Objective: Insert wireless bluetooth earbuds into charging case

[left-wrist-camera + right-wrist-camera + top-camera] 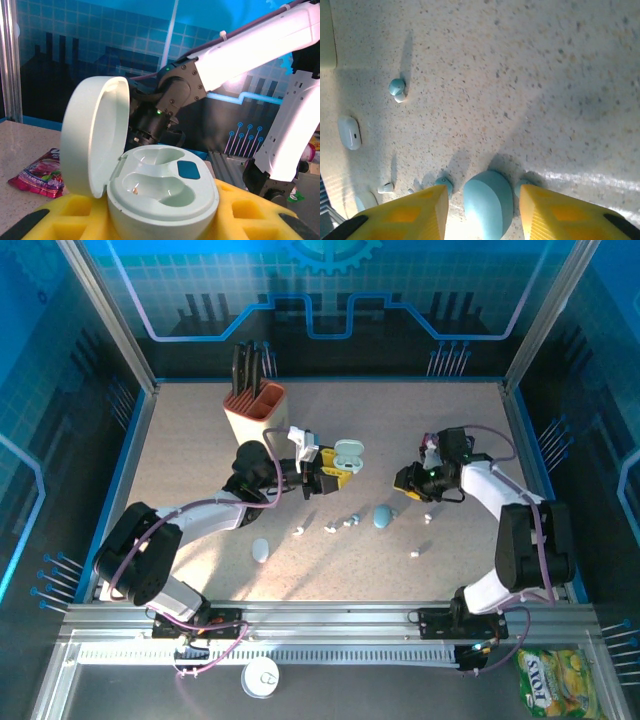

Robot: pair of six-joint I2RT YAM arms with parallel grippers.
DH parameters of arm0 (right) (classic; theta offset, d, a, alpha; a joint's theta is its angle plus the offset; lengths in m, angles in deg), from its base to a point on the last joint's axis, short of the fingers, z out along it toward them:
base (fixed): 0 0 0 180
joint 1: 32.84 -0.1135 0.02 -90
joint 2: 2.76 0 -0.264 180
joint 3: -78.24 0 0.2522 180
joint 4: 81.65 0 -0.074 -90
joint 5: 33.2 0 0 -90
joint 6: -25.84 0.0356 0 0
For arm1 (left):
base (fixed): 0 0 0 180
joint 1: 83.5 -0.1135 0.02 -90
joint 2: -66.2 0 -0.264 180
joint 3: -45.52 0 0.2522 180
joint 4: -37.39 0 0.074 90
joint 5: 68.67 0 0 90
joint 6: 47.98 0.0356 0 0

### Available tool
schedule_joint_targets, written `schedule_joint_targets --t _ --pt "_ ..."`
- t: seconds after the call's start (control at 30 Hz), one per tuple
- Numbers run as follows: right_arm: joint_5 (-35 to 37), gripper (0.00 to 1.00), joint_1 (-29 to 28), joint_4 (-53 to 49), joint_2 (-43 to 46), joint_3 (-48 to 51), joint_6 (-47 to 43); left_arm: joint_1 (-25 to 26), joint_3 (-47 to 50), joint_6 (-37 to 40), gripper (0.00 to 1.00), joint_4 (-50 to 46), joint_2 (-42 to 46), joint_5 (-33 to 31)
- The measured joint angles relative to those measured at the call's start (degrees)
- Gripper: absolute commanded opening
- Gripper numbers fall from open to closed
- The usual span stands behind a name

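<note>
Table (pixel 200 490): all the loose parts lie on the speckled top, between your two arms.
Left arm: your left gripper (pixel 326 478) is clamped on the open charging case (pixel 160 195). Its yellow fingers (pixel 60 220) press the base from both sides.
Right arm: your right gripper (pixel 484 222) points down at the table. Its jaws stand apart with nothing between them.
Charging case: it sits in the left grip with its lid (pixel 95 135) tipped back. Both wells are empty and face up.
Blue case (pixel 488 200): this closed pebble lies on the table under the gap of your right jaws. It is not your target.
Earbuds (pixel 330 529): they are scattered loose on the table. One small one (pixel 444 183) lies just beside the blue case and another (pixel 396 89) is farther off. None is in a well.
Step in hand: by my reading, you are picking up the first bud while the left arm presents the case.
Next move: shift your right gripper off the blue case and over the nearest bud. Lower it, then close gently on the bud's body. The buds are tiny and likely to skid, so centre the jaws before you squeeze.
</note>
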Motion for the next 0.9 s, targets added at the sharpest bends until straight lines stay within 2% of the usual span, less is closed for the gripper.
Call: schedule_joint_targets --t 0.17,0.33,0.63,0.9 --pt "1.7 0.4 -0.55 -4.35 -6.67 -3.67 -7.3 0.0 0.0 0.0 0.35 -0.02 0.0 0.0" --pt "2.43 0.4 -1.77 -6.6 -11.41 -4.02 -10.8 0.0 0.09 0.02 0.35 -0.46 0.48 0.0" --pt "2.82 0.4 -2.93 -6.58 -11.89 -3.39 -11.61 0.0 0.11 1.09 0.35 -1.44 1.16 0.0" --pt "4.26 0.36 -4.24 -6.4 -11.67 -2.51 -11.54 0.0 0.09 1.09 0.35 -1.68 1.16 0.0"
